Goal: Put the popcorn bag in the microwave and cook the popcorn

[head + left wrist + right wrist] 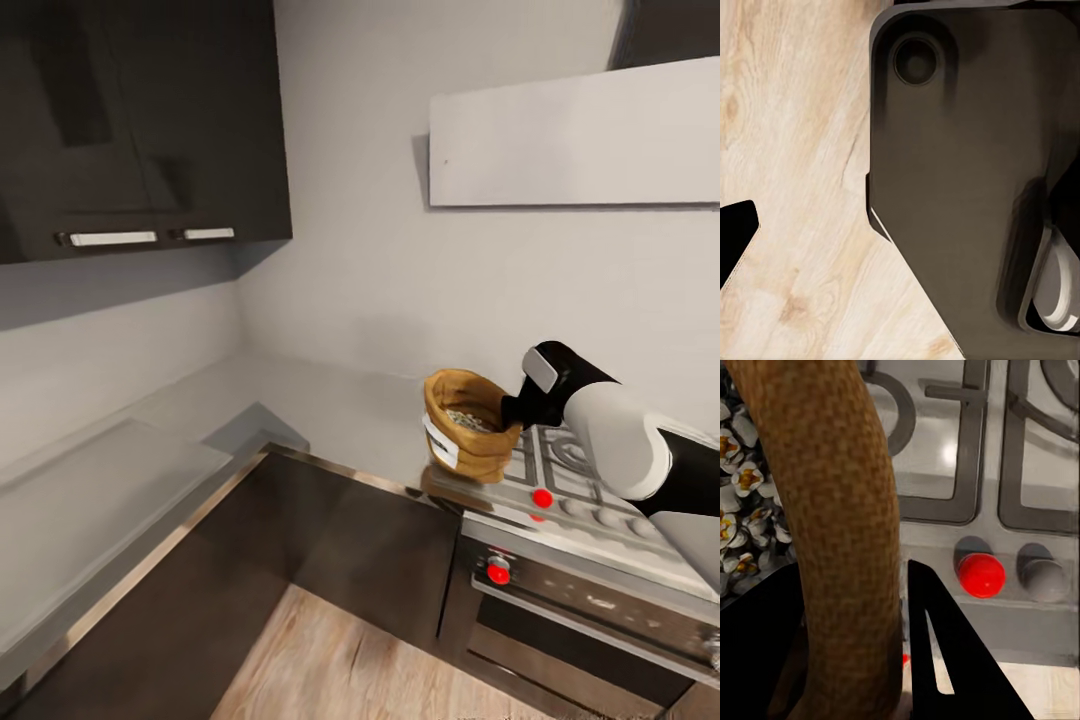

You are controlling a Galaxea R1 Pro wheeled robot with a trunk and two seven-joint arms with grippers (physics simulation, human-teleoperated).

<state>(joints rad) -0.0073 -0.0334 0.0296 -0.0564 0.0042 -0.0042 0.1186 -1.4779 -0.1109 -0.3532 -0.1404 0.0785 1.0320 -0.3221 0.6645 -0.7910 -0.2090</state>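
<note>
Grey worktop (pixel 330 410) meets the gas hob (pixel 590 480). Right arm reaches in from the hob side, right claw (pixel 855 615) clamped on the rolled rim of the popcorn bag (pixel 468 425). Bag upright at worktop's edge beside hob, whitish popcorn (pixel 742 502) inside; left claw's state cannot be told.

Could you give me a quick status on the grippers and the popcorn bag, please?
Right gripper clamped on rolled rim of tan-brown paper popcorn bag. Bag at grey steel countertop edge beside steel gas hob. Left gripper state unclear. Nothing in the way.

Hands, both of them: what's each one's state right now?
Left hand: cannot be told.
Right hand: closed on the popcorn bag rim.
</note>
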